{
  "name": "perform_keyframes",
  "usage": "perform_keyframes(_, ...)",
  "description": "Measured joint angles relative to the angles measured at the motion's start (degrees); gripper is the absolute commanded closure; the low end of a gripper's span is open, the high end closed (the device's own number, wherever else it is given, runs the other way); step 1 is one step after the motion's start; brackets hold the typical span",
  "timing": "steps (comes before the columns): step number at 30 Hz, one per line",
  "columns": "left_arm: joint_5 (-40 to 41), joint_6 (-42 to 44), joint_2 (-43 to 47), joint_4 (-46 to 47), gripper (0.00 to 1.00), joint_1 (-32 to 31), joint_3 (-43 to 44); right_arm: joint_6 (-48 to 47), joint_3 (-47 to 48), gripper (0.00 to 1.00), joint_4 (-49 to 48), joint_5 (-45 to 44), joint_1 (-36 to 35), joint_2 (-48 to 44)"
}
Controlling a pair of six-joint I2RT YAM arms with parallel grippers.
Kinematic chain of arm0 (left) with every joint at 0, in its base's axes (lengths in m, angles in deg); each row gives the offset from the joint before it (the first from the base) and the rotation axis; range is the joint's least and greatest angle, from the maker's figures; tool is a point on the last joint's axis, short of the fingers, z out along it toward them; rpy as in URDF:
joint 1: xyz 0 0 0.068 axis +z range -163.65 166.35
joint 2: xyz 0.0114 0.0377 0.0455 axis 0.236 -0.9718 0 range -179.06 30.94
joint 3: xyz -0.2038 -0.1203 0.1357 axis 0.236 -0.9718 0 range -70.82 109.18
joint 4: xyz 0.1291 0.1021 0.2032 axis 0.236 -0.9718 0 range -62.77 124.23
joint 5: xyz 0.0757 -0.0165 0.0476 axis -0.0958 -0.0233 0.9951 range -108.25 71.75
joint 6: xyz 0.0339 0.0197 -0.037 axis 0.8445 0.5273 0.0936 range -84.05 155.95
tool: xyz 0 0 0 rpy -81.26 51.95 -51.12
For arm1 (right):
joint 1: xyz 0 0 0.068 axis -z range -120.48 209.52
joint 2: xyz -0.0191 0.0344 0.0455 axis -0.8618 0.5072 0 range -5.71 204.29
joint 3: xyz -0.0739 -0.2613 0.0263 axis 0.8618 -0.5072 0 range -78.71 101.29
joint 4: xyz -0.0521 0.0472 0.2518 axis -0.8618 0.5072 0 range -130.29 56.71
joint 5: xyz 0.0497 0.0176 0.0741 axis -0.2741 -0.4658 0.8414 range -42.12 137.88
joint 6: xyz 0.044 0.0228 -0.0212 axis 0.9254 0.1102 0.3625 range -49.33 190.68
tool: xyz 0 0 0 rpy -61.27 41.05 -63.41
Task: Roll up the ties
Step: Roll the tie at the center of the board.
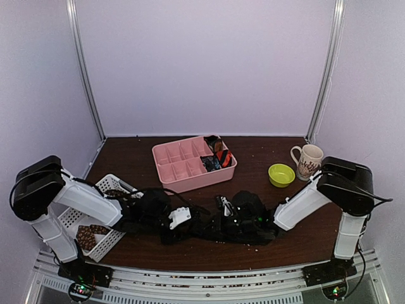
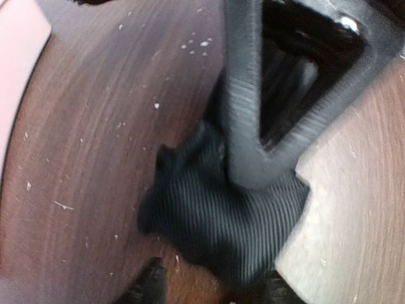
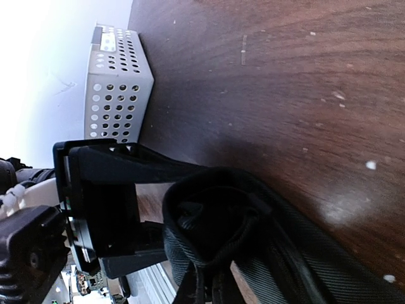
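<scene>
A plain black tie (image 1: 212,233) lies bunched on the table's front middle, between my two grippers. In the right wrist view its end is wound into a loose coil (image 3: 218,221). My right gripper (image 3: 209,292) is shut on this coil from below. In the left wrist view the ribbed black fabric (image 2: 221,215) spreads on the wood, partly between my left gripper's (image 2: 214,292) spread fingertips, which are open. The right gripper's finger (image 2: 250,107) presses on the fabric. In the top view the left gripper (image 1: 190,226) and the right gripper (image 1: 223,223) almost meet.
A pink divided tray (image 1: 174,166) behind holds coiled ties (image 1: 216,152) in its right compartments. A white perforated basket (image 1: 73,218) at the left holds brown patterned ties (image 1: 88,235). A green bowl (image 1: 281,175) and a mug (image 1: 308,161) stand at the back right.
</scene>
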Motion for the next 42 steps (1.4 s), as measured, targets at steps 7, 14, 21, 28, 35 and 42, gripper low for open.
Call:
perform_keyframes(7,1.29,0.68,5.84,4.79,0.07,0.02,-6.21,0.02,-3.06,1.00,-3.61,2.12,1.49,1.20)
perform_keyframes(14,-0.39,2.71,4.57,13.86,0.09,0.02,-7.28,0.00,-4.37,1.00,-7.50,4.37,2.64,2.60)
perform_keyframes(21,-5.81,5.07,-4.04,20.55,0.10,0.02,-4.46,-1.29,-4.94,1.00,-8.35,6.36,3.65,3.15)
perform_keyframes(28,-10.40,6.10,-10.36,22.60,0.31,0.00,0.00,-2.60,-4.98,1.00,-9.57,9.64,4.74,4.02)
perform_keyframes(35,-11.26,5.44,-12.20,21.99,0.52,-2.16,2.21,-3.76,-6.14,1.00,-9.90,12.70,6.12,3.54)
perform_keyframes(42,-8.94,0.35,-12.39,22.64,0.56,-3.98,2.21,-4.83,-6.97,0.73,-7.34,14.73,6.45,1.86)
